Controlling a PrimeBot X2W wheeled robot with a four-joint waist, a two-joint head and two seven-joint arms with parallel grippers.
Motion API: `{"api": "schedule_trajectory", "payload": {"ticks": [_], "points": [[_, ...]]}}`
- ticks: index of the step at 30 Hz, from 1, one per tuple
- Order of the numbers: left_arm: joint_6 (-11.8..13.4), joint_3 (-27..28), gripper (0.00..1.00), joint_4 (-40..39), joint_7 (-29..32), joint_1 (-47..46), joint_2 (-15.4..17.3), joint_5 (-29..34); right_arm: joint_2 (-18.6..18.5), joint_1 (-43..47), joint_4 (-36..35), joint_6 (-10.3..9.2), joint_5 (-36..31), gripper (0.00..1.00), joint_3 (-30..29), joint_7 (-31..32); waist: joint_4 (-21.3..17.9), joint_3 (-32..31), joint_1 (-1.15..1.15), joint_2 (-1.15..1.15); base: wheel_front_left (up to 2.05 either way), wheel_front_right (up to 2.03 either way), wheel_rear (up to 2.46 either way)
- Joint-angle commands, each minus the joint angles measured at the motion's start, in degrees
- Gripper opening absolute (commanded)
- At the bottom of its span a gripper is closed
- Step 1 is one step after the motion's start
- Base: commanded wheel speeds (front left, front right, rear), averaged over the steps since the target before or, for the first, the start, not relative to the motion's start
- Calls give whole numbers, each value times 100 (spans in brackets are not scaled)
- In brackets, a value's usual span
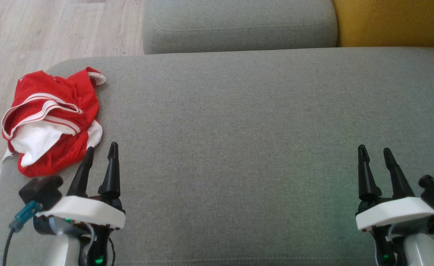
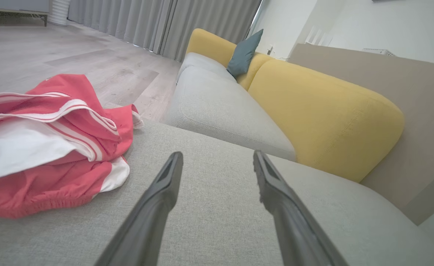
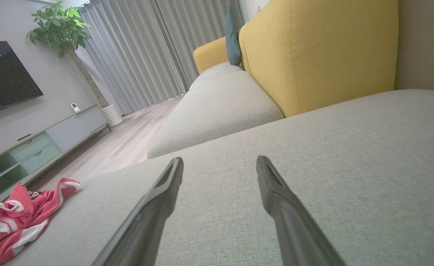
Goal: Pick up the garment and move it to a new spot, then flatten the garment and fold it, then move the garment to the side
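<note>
The garment (image 1: pixel 51 122) is thin red cloth with smooth white bands. The grey cushion (image 1: pixel 239 147) is rough woven cloth, not shiny. The yellow backrest (image 2: pixel 324 114) is matt cloth too. The floor (image 1: pixel 36 33) looks like pale, smooth wood. The left gripper (image 1: pixel 102 146) and right gripper (image 1: pixel 374 147) have dull black plastic fingers.

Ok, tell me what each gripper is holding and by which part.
Nothing is held. The left gripper stands open beside the crumpled red garment, with nothing between its fingers; the right gripper is open over the grey cushion.
</note>
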Motion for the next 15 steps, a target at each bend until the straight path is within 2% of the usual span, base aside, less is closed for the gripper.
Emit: {"api": "schedule_trajectory", "payload": {"ticks": [1, 15], "points": [[-16, 88, 100, -186, -85, -355, 138, 181, -31, -270, -209, -3, -175, 100, 123, -77, 0, -2, 0, 0, 0, 0, 0], [37, -6, 100, -18, -319, -408, 198, 1185, 31, -253, -184, -4, -1090, 100, 143, -206, 35, -6, 0, 0, 0, 0, 0]]}}
